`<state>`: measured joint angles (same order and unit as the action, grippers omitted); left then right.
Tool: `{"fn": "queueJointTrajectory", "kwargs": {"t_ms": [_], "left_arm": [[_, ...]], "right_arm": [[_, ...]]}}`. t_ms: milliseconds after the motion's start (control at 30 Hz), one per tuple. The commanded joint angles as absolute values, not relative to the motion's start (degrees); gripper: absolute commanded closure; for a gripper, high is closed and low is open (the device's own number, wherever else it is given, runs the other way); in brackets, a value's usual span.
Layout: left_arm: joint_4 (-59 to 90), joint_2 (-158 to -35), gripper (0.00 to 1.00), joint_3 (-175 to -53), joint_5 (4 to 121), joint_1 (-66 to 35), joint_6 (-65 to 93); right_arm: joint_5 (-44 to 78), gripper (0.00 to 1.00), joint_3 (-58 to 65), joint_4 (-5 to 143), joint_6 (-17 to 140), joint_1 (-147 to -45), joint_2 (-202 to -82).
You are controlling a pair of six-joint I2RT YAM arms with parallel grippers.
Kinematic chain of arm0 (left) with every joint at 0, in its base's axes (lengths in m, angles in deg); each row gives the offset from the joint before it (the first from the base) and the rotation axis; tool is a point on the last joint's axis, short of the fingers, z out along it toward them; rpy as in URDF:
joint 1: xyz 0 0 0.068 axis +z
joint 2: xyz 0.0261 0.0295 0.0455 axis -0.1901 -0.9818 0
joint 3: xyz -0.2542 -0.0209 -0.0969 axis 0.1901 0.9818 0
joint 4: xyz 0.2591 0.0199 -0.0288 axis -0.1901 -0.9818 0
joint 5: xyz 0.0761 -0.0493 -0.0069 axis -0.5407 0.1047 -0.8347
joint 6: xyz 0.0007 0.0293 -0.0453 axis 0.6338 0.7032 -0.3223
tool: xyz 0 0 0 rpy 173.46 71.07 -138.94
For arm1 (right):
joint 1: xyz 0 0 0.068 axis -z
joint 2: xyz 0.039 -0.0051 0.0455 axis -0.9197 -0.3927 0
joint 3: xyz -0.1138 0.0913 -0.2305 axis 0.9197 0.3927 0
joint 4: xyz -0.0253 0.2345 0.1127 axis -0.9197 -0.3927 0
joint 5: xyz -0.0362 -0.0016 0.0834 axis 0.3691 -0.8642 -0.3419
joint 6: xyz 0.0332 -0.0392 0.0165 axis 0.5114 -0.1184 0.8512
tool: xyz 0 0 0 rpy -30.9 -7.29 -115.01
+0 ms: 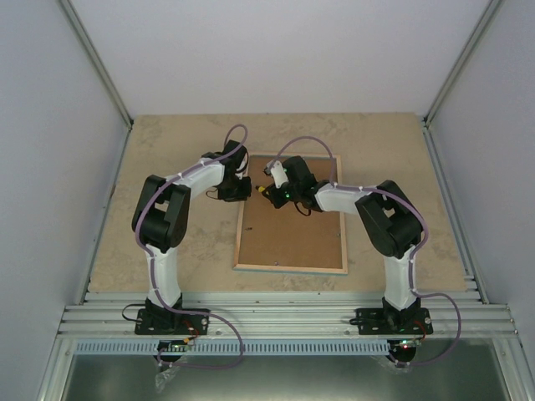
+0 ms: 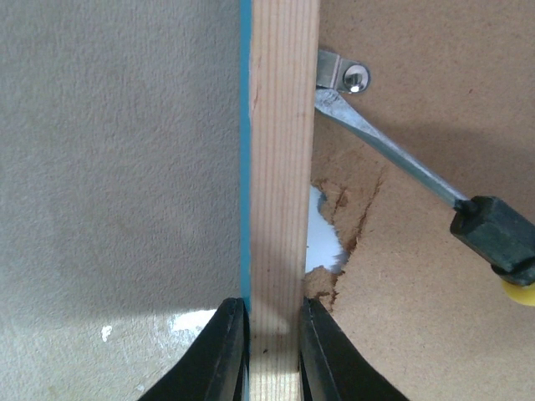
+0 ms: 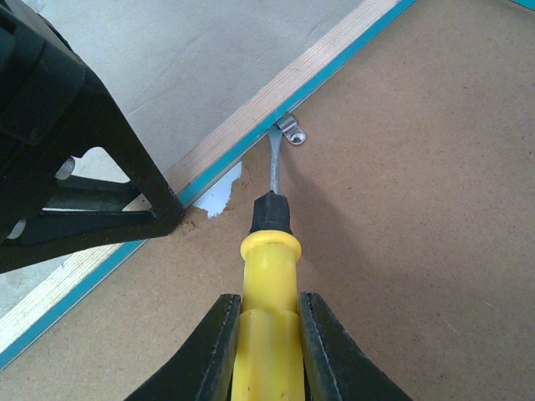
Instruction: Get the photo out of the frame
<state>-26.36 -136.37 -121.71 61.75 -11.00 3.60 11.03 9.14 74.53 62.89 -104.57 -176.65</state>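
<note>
The frame [image 1: 291,242] lies face down on the table, its brown fibreboard back up. My left gripper [image 2: 273,351] is shut on the frame's light wood rim [image 2: 282,167] at the far left edge; the turquoise border [image 2: 245,150] runs beside it. My right gripper [image 3: 269,351] is shut on a yellow-handled screwdriver [image 3: 269,284]. Its blade tip sits at a metal retaining clip [image 3: 292,131] by the rim. The board is torn near the clip, showing a white patch [image 3: 224,190]. The photo is hidden under the board.
The frame takes up the middle of the beige table [image 1: 167,142]. Aluminium rails [image 1: 284,317] run along the near edge. Grey walls close in the left, right and far sides. My left gripper's black body [image 3: 67,150] is close to the screwdriver.
</note>
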Motion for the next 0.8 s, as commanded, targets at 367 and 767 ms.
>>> {"fn": "queueJointTrajectory", "kwargs": {"t_ms": [367, 767], "left_arm": [[-27.74, -137.96, 1.0, -121.06, 62.02, -11.42, 3.33], [-27.41, -138.37, 1.0, -120.72, 63.6, -11.89, 3.0]], "right_arm": [[20.48, 0.99, 9.68, 78.69, 69.46, -102.85, -176.31], [24.55, 0.99, 12.14, 84.23, 74.62, -102.48, -173.56]]}}
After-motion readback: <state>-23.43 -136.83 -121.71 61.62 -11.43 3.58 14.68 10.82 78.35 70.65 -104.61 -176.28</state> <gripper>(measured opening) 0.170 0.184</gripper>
